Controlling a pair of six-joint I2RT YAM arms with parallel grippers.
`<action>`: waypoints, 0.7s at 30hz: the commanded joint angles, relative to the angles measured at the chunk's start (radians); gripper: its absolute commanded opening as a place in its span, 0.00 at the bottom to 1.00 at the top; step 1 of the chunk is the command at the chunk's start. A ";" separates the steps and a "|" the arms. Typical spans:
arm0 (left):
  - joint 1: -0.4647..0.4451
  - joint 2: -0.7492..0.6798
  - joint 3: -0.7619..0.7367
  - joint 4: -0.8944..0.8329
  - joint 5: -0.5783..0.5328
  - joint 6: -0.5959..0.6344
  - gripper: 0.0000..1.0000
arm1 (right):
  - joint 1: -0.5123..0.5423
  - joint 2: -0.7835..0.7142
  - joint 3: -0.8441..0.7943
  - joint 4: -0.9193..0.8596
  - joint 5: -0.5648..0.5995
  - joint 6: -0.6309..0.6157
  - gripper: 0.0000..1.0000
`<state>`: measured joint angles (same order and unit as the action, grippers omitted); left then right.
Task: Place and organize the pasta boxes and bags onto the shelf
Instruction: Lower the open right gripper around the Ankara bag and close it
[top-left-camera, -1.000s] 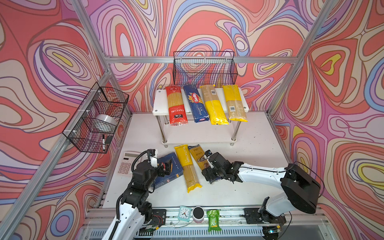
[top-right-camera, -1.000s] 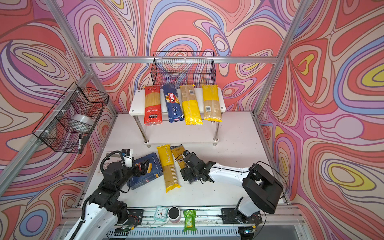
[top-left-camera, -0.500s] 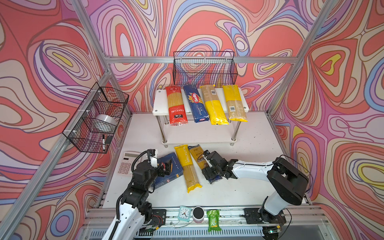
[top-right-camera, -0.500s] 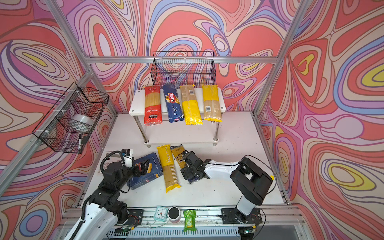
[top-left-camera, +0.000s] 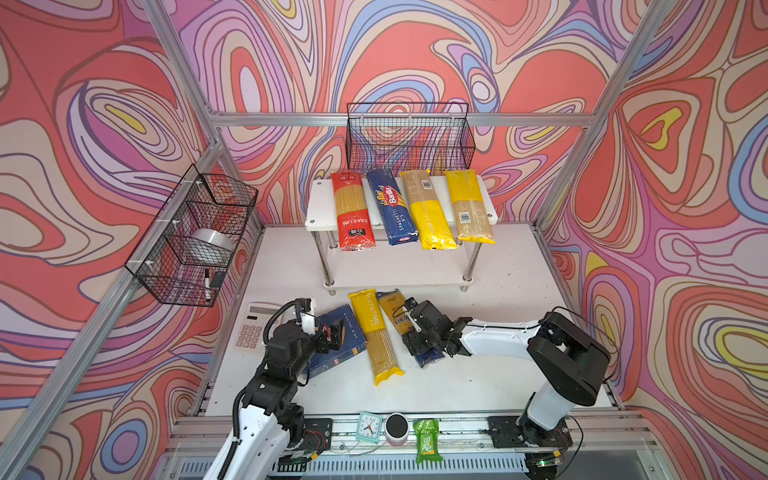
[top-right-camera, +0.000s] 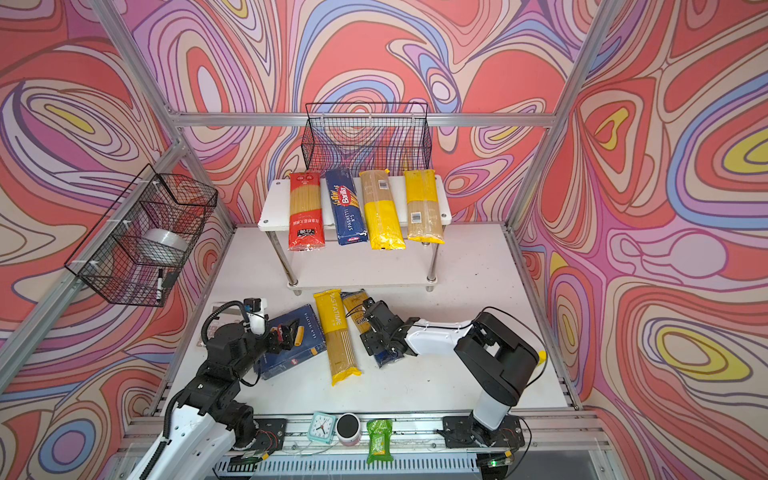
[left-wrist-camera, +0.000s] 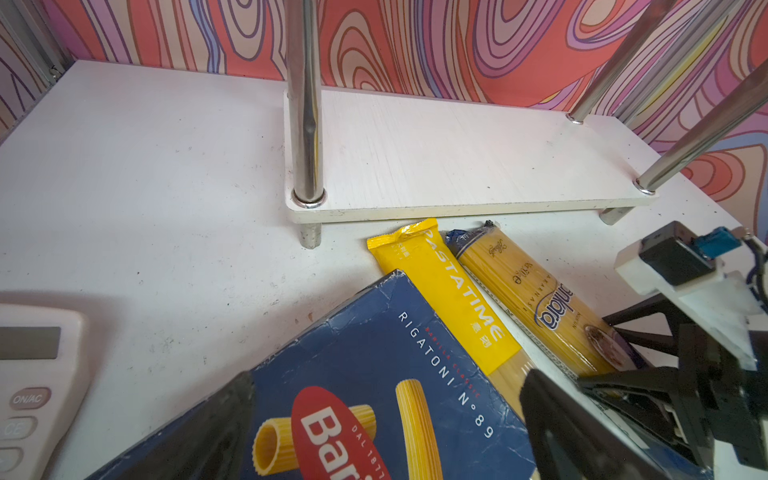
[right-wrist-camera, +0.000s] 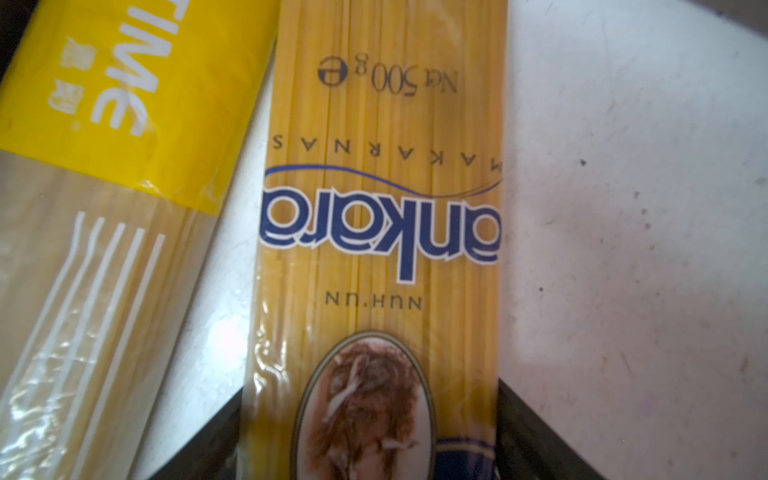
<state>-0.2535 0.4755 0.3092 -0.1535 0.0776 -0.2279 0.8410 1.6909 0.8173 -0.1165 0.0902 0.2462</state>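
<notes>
While flat, bag (right-wrist-camera: 382, 232) within right claw (right-wrist-camera: 370, 390)

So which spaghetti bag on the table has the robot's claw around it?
The Ankara bag, see-through with blue ends, not the yellow Pastatime bag beside it; the right gripper straddles it.

Bright, even light falls from above in both top views. The white two-tier shelf with chrome legs (top-left-camera: 320, 208) casts only faint, soft shadows on the white tabletop (top-left-camera: 498, 382). In the left wrist view the wide lens splays those legs outward, and glare streaks the chrome. The right wrist view is soft: highlights glint on the yellow Pastatime spaghetti bag (right-wrist-camera: 62, 332), and the gold-and-blue Ankara spaghetti bag (right-wrist-camera: 374, 208) blurs at its near end.
</notes>
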 joint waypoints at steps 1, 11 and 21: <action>0.007 -0.002 -0.007 0.001 -0.005 0.013 1.00 | -0.001 0.043 -0.036 -0.018 -0.043 0.019 0.78; 0.007 -0.003 -0.007 0.000 -0.005 0.013 1.00 | -0.001 0.012 -0.067 -0.023 -0.059 0.056 0.51; 0.007 -0.003 -0.008 0.000 -0.005 0.013 1.00 | 0.000 -0.055 -0.084 -0.017 -0.082 0.088 0.34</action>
<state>-0.2535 0.4755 0.3092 -0.1535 0.0776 -0.2279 0.8383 1.6505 0.7616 -0.0624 0.0505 0.3126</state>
